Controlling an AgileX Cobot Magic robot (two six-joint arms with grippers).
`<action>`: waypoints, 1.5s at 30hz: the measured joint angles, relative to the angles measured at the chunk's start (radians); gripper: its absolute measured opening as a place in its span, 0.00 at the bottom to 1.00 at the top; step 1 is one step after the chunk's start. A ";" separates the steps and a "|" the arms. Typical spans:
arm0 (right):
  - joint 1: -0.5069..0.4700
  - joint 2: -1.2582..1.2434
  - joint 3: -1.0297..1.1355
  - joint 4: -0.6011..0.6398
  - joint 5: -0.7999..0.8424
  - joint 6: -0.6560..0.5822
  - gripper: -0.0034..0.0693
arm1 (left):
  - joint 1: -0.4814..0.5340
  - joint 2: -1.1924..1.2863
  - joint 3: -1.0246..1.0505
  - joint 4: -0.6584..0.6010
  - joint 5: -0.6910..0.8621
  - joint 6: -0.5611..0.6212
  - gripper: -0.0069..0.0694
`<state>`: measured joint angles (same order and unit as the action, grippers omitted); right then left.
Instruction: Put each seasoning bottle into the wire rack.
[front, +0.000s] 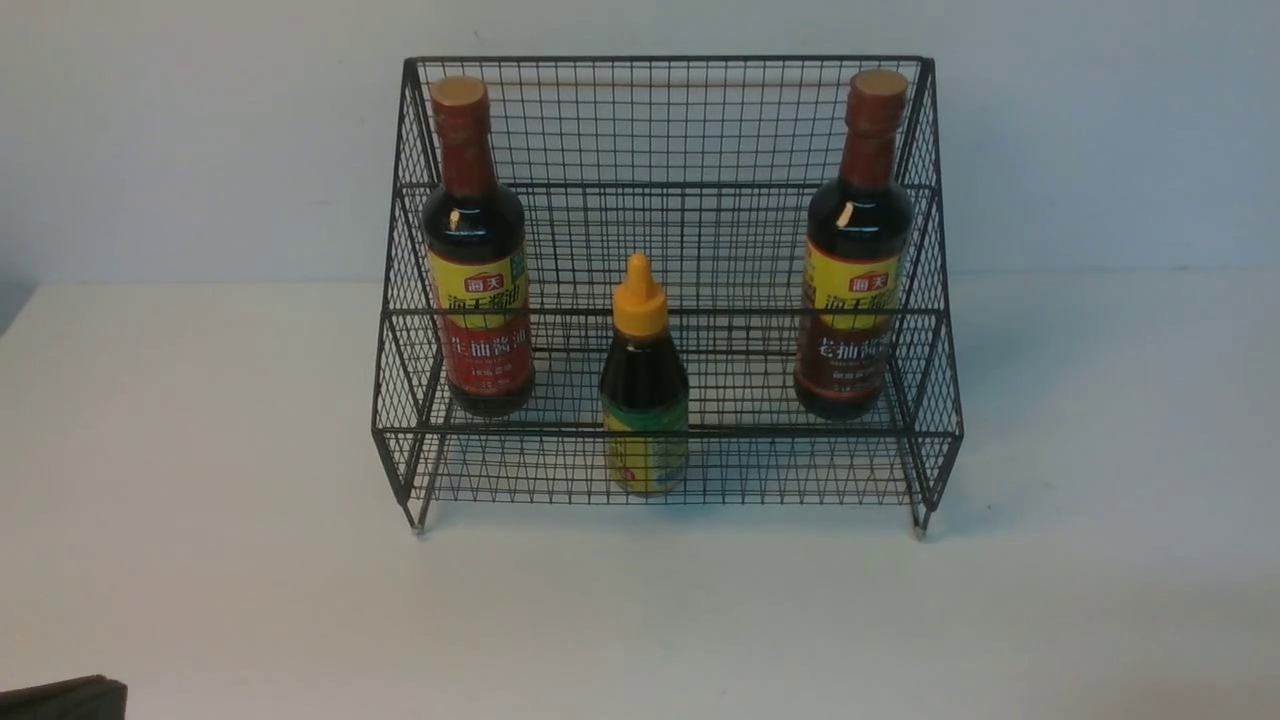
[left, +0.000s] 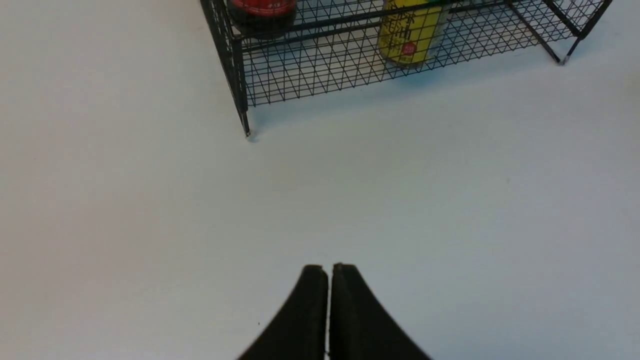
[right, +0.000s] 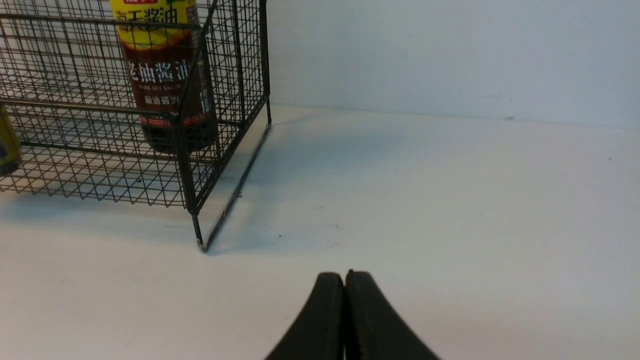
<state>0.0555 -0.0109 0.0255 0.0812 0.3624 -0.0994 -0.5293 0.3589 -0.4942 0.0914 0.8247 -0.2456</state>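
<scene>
The black wire rack (front: 668, 120) stands at the middle of the white table. A tall dark bottle with a tan cap (front: 477, 250) stands upright on its upper tier at the left. A second tall bottle (front: 856, 250) stands upright on the upper tier at the right. The short bottle with the yellow nozzle cap (front: 643, 385) stands upright in the lower tier at the middle. My left gripper (left: 329, 270) is shut and empty over bare table, well short of the rack (left: 320, 70). My right gripper (right: 344, 276) is shut and empty, well short of the rack and off to its right.
A dark object (front: 62, 698) shows at the front left corner of the front view. The white wall runs right behind the rack. The rack's small feet (front: 420, 527) rest on the table.
</scene>
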 joint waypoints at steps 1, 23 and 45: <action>0.000 0.000 0.000 0.000 0.000 0.000 0.03 | 0.000 0.001 0.021 0.000 -0.022 0.000 0.08; 0.000 -0.001 0.000 -0.001 0.002 0.000 0.03 | 0.513 -0.369 0.489 -0.114 -0.518 0.342 0.08; 0.000 -0.001 0.000 -0.001 0.002 0.000 0.03 | 0.561 -0.369 0.523 -0.112 -0.457 0.316 0.08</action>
<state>0.0555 -0.0116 0.0255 0.0803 0.3643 -0.0994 0.0317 -0.0105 0.0293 -0.0203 0.3681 0.0708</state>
